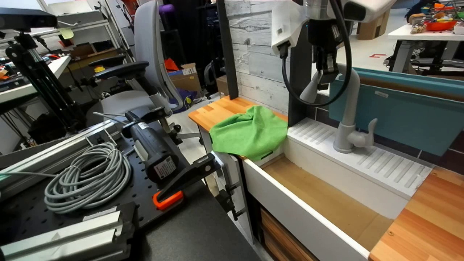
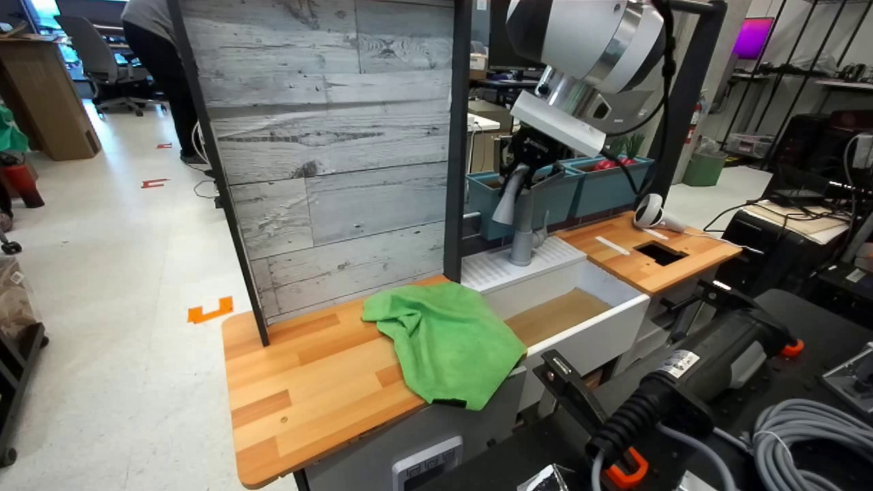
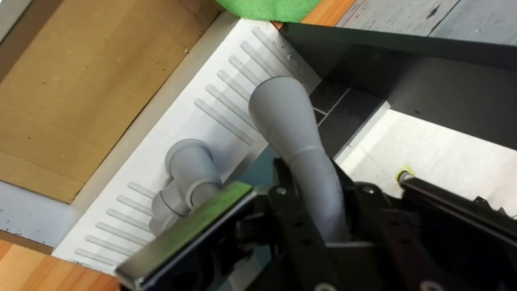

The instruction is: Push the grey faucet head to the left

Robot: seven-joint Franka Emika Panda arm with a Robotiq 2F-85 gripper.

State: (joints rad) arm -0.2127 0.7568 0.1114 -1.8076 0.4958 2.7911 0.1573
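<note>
"Behind the sink basin [image 1: 322, 195], what is listed?"

"Grey faucet head [image 1: 351, 98]: one, upright on the white ledge [image 1: 315, 132], mouth [image 1: 308, 95] toward the dark post [image 2: 458, 150]. My claw [image 3: 315, 173]: one, a side at each flank of the spout; clamped on it."

"Faults likely?"

"Smooth round spout: may slip if I push off its arc. Foot [image 1: 343, 145] may rock under too much force; overrun may knock the post."

"Clearances?"

"Basin side: open. Teal planter [image 1: 417, 116]: close behind the spout. Post: limit on the mouth's side."

Faucet [image 1: 351, 105] on ledge [image 1: 389, 167], cloth [image 1: 250, 134] on countertop [image 1: 212, 110]
</note>
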